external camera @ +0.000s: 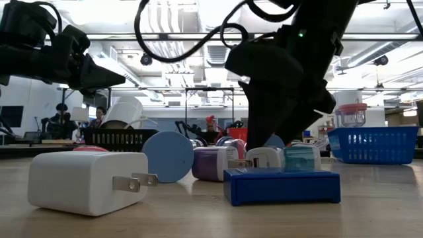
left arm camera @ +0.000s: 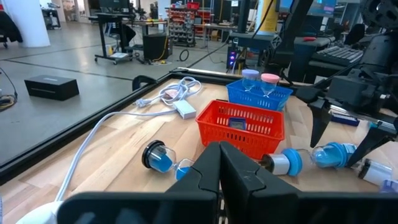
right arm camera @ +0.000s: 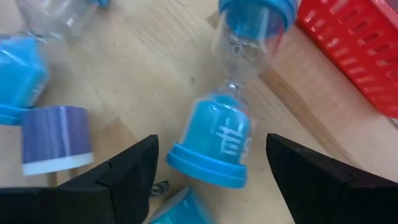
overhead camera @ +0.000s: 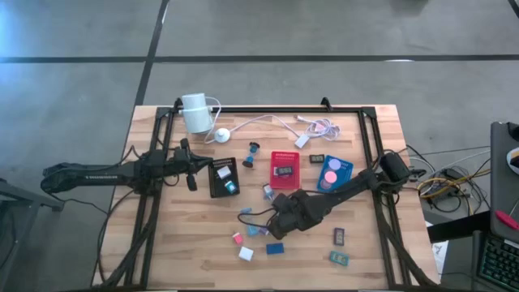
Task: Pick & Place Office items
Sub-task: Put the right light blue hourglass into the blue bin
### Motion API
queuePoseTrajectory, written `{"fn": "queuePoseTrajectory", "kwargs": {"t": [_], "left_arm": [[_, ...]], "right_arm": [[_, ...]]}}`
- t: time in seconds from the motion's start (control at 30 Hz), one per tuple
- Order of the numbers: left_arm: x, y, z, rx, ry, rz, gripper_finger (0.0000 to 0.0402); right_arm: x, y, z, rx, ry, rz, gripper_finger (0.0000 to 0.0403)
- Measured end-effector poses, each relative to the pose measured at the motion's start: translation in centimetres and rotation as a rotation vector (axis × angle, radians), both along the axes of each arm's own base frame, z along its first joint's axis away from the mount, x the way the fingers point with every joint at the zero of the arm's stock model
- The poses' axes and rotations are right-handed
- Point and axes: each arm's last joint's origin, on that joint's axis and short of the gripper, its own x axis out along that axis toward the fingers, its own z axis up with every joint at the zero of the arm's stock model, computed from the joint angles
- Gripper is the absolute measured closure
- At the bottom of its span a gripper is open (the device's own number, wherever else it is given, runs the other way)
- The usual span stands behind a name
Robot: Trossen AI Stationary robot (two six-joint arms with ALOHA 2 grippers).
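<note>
Right tool low over bench centre, fingers spread wide astride blue sand timer, not gripping. Left tool closed, empty, beside black tray. Most office items loose on bench; sorting barely begun, judging by scatter.

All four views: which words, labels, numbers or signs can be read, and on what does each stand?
None reads clearly.
White print on the blue sand timer: too blurred to read.
Pale lettering along the left arm: too small to read.
Label in the red tray: too small to read.
</note>
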Motion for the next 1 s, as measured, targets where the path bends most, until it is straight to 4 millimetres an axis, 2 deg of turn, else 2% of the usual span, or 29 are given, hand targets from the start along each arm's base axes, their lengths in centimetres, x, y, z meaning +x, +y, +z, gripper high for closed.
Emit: {"fn": "queuePoseTrajectory", "kwargs": {"t": [0.23, 0.57, 1.0], "left_arm": [[0.0, 0.0, 0.0, 0.000, 0.000, 0.000, 0.0390], [0.0, 0.0, 0.0, 0.000, 0.002, 0.000, 0.0390], [0.0, 0.0, -0.1, -0.001, 0.008, 0.000, 0.0390]], "right_arm": [[0.2, -0.1, -0.3, 0.000, 0.005, 0.003, 0.0136], [0.2, -0.1, -1.3, 0.008, 0.052, 0.034, 0.0208], [0.1, 0.2, -0.9, -0.023, 0.063, 0.127, 0.0210]]}}
